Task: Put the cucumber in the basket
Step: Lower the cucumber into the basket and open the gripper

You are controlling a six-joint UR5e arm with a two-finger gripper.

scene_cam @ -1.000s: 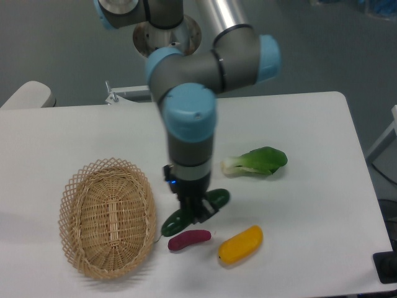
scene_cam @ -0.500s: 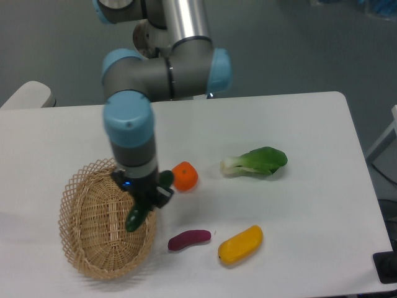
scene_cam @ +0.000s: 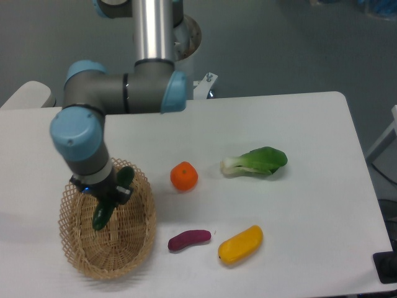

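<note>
My gripper (scene_cam: pixel 110 196) is shut on the dark green cucumber (scene_cam: pixel 102 213) and holds it tilted above the tan wicker basket (scene_cam: pixel 138 253). The cucumber's upper end (scene_cam: pixel 126 174) sticks out above the fingers and its lower end hangs over the basket's middle. I cannot tell whether the cucumber touches the basket floor. The basket sits at the front left of the white table.
An orange (scene_cam: pixel 184 176) lies just right of the basket. A purple eggplant (scene_cam: pixel 188 239) and a yellow vegetable (scene_cam: pixel 240 244) lie at the front middle. A leafy bok choy (scene_cam: pixel 256 161) lies to the right. The arm's elbow (scene_cam: pixel 118 94) hangs over the back left.
The gripper carried the cucumber left from beside the eggplant, over the basket's right rim, to above the basket's middle. The orange, hidden one second ago, is in full view.
</note>
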